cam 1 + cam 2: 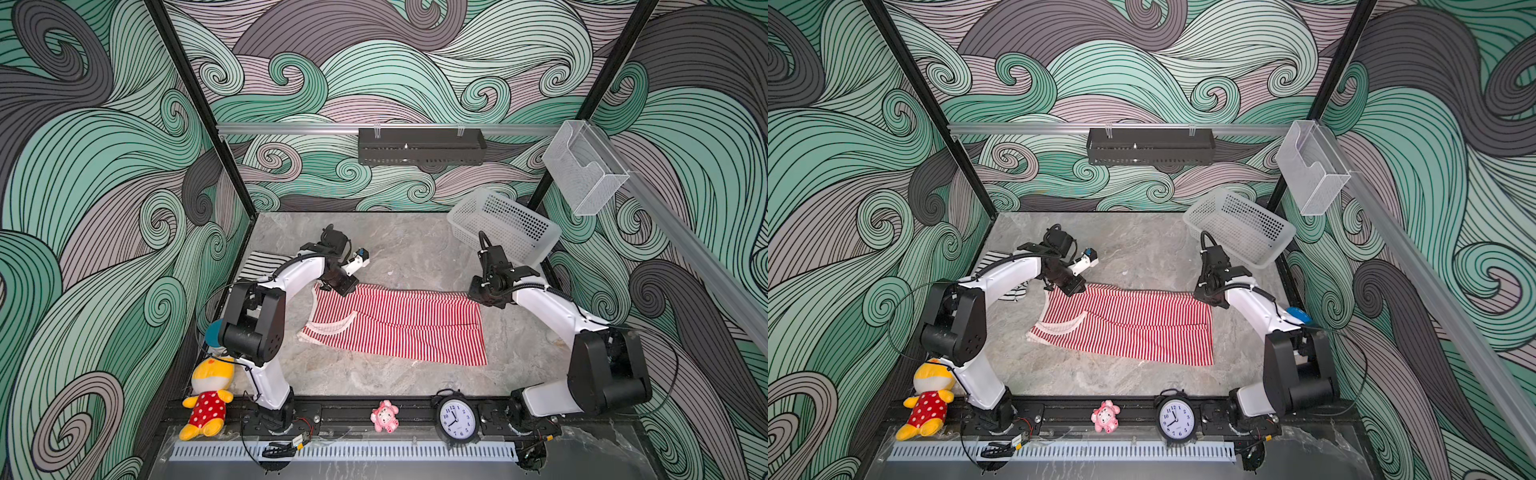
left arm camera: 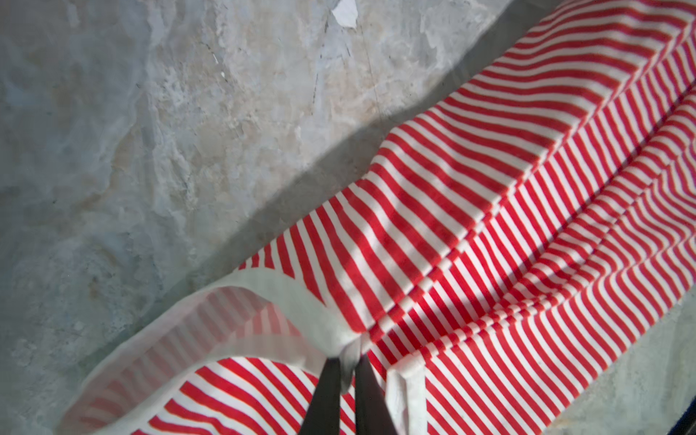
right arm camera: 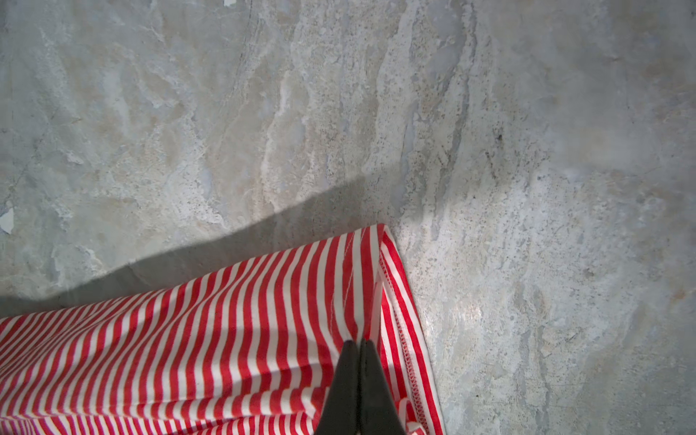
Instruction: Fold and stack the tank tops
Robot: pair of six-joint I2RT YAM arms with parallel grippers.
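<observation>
The red-and-white tank top (image 1: 399, 328) was held at its two upper corners on the marble table (image 1: 415, 249).

In both top views it lay spread across the centre of the frame, with its straps to the left and its hem to the right. The left gripper (image 1: 332, 287) met its upper-left corner and the right gripper (image 1: 477, 294) its upper-right corner. The black-and-white tank top (image 1: 259, 264) lay at the table's left edge, partly hidden under the left arm and seemingly folded. In the left wrist view, dark fingers (image 2: 325, 395) at bottom centre were clamped on the pale trim, which rose in a loop. In the right wrist view, fingers (image 3: 342, 376) at bottom centre were pressed together on striped cloth just beside the hem corner.
</observation>
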